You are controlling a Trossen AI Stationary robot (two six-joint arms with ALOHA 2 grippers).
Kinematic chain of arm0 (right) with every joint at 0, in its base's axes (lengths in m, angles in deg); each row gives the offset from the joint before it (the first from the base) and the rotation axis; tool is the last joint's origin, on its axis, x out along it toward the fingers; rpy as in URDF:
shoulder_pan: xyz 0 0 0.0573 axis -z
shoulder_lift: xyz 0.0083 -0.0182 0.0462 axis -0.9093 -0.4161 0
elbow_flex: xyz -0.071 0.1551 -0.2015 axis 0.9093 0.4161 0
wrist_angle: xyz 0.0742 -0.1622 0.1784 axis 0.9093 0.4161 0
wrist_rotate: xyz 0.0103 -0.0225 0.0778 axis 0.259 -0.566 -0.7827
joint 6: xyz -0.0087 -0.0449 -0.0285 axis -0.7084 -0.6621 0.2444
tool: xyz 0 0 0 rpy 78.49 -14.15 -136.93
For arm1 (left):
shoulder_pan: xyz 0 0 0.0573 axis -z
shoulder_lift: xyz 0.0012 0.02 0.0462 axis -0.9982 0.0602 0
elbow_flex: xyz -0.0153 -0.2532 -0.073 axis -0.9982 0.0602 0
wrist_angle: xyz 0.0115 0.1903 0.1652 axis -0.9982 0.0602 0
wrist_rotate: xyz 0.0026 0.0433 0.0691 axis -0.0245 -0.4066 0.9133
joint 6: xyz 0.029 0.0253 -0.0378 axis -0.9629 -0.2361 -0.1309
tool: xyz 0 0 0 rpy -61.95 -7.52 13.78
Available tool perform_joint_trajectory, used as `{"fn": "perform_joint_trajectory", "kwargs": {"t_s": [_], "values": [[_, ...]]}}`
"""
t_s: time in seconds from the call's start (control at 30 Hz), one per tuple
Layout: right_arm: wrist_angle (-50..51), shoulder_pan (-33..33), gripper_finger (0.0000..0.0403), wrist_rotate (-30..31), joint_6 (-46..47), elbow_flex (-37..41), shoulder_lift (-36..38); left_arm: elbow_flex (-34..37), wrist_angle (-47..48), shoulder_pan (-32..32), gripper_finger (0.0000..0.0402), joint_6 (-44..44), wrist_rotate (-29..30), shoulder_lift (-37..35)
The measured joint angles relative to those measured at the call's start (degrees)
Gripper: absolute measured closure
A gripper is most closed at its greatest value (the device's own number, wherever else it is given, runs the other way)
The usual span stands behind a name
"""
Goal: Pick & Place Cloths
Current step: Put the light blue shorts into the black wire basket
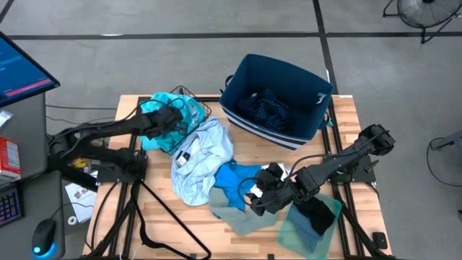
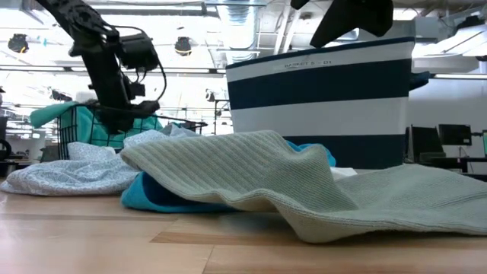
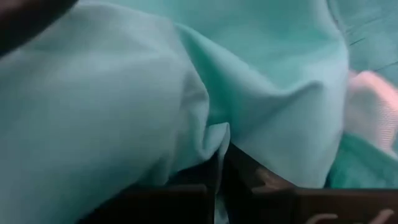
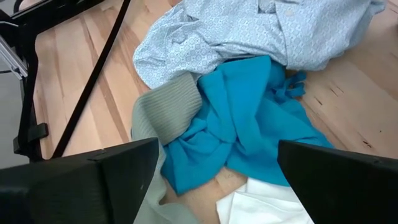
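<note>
Only the dark navy patterned cloth (image 1: pixel 268 108) lies in the bin (image 1: pixel 307 123) (my judgement: early). Left gripper (image 1: pixel 167 120) pinches the aqua cloth (image 3: pixel 186 93); right gripper (image 4: pixel 214 163) hangs spread above the turquoise cloth (image 4: pixel 242 118).

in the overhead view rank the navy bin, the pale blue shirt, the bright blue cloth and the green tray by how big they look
1. Navy bin, clearly the largest.
2. Pale blue shirt.
3. Bright blue cloth and green tray: these look alike, and the right claw hides part of the cloth, so I won't rank them.

A crumpled pale blue-white patterned shirt (image 1: pixel 198 160) lies mid-tabletop, overlapping a bright turquoise cloth (image 1: pixel 232 182) and a grey ribbed knit (image 1: pixel 242 217) nearer the front edge.
</note>
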Motion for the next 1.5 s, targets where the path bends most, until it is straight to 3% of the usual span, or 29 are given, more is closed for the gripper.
{"fn": "perform_joint_trajectory", "kwargs": {"t_s": [0.23, 0.37, 0.53, 0.7, 1.07, 1.3, 1.5], "values": [[0.02, 0.02, 0.0081, 0.0, -0.44, 0.0, 0.0, 0.15, -3.95, -6.38, 0.0401, 0.95, -17.59, 3.38], [0.02, 0.07, 0.0081, 0.0, -0.58, 0.0, 0.0, 0.15, -3.88, -11.06, 0.0401, 2.6, -22.94, 3.32], [0.04, 0.07, 0.0081, 0.0, -0.61, 0.0, 0.0, 0.15, -4.33, -17.35, 0.0401, 4.55, -33.65, 3.34], [-0.07, 0.08, 0.0081, 0.05, -1.42, 0.0, 0.0, 0.15, -10.44, -18.83, 0.0401, 5.83, -42.76, -0.13], [-0.39, 0.11, 0.0081, 0.24, -1.64, 0.0, 0.0, 0.13, -15.94, -17.89, 0.0401, 15.14, -42.61, -17.09], [-0.39, 0.63, 0.0081, 0.44, -1.91, 0.0, 0.0, 0.13, -16.75, -16.12, 0.0401, 13.16, -36.23, -25.69], [-0.42, 1.31, 0.0081, 0.44, -1.97, 0.0, 0.0, 0.13, -17.46, -16.12, 0.0394, 10.81, -32.93, -27.85]]}}
